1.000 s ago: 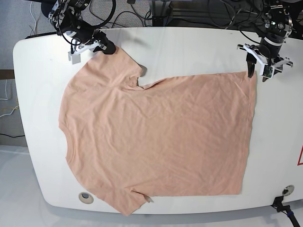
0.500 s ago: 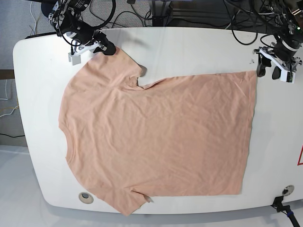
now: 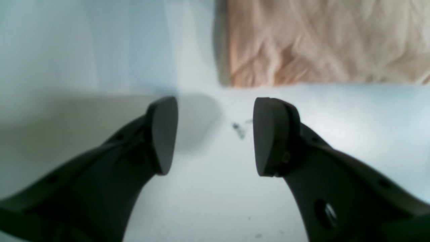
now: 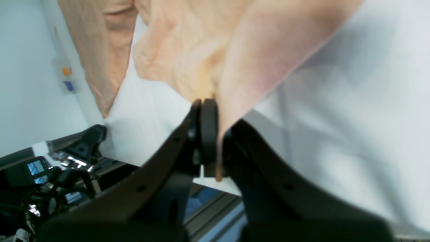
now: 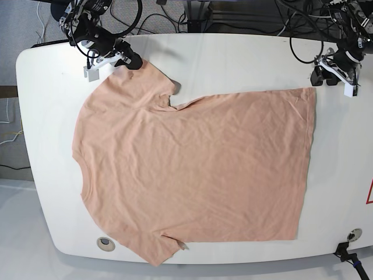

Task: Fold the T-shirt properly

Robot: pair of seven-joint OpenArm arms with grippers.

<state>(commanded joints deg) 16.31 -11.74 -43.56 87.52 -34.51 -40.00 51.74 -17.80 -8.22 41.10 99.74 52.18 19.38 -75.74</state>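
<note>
The peach-pink T-shirt [image 5: 198,169] lies spread flat on the white table [image 5: 245,58], collar toward the left, hem toward the right. My right gripper [image 5: 133,60] is at the far left corner of the shirt, shut on the sleeve cloth. The right wrist view shows its jaws pressed together on a pinch of T-shirt [image 4: 201,50] at my right gripper [image 4: 210,134]. My left gripper [image 5: 325,77] hovers just beyond the far hem corner, open. In the left wrist view my left gripper [image 3: 215,134] holds nothing, with the T-shirt [image 3: 319,43] corner ahead of it.
Round holes sit in the table [image 3: 67,50] near its front edge, one at the left [image 5: 105,242] and one at the right [image 5: 354,234]. Cables and arm bases crowd the back edge. A small dark mark [image 3: 239,129] lies on the table between the left fingers.
My left gripper has moved right and toward the back edge, away from the far hem corner, which stays flat. The right gripper has barely moved.
</note>
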